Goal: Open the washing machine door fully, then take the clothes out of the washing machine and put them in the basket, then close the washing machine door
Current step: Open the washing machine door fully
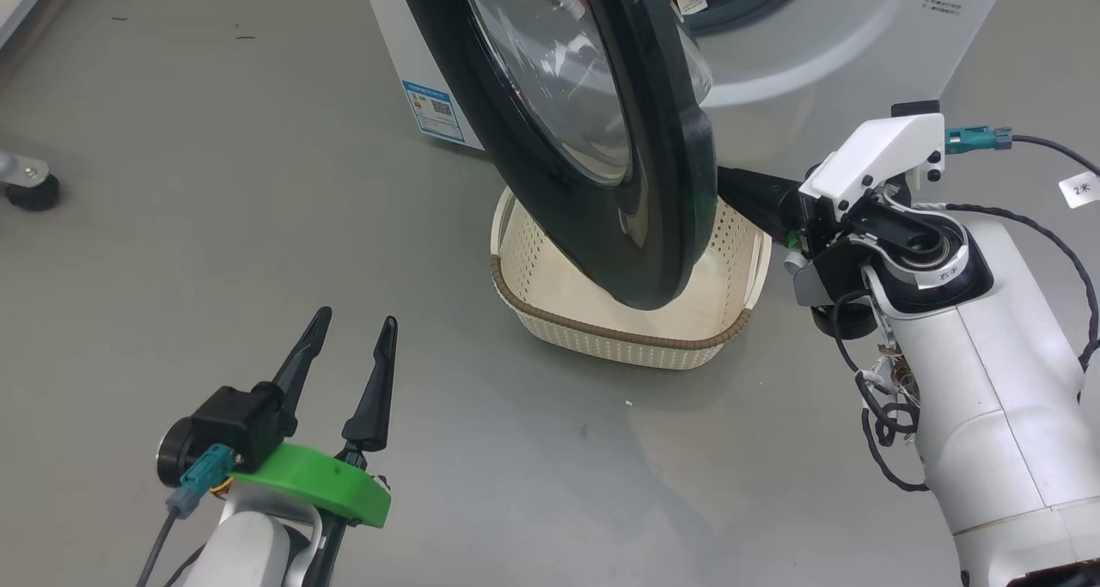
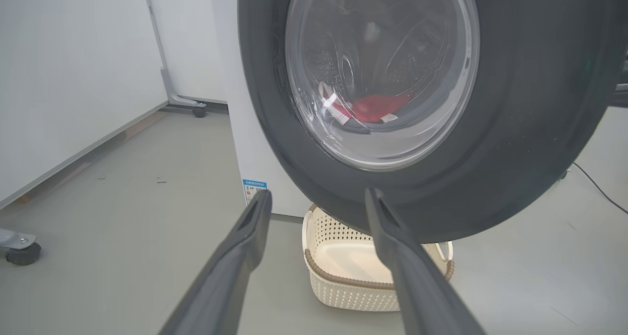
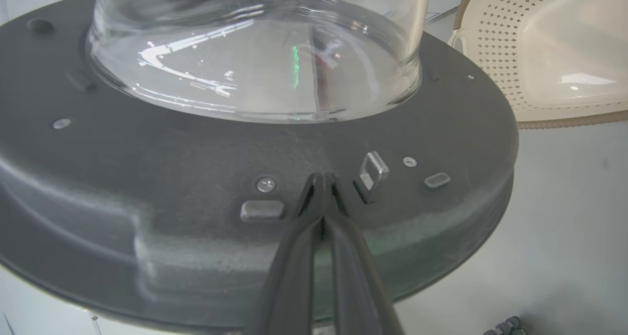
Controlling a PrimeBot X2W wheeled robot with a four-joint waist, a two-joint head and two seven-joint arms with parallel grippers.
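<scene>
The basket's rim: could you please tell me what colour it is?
Brown, woven-looking, around a cream perforated basket; the head view shows it best.

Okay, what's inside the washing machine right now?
Red clothes with white labels lie low in the washing machine, seen through the glass of the washing machine door. The door's black rim covers the rest, so how many pieces cannot be told.

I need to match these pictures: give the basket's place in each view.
Head view: basket at centre, partly hidden by the door's lower edge.
Left wrist view: basket at bottom centre, just below the door.
Right wrist view: basket in the upper right corner, beyond the door.
Shared landmark: the door's black rim, next to the basket in every view.
</scene>
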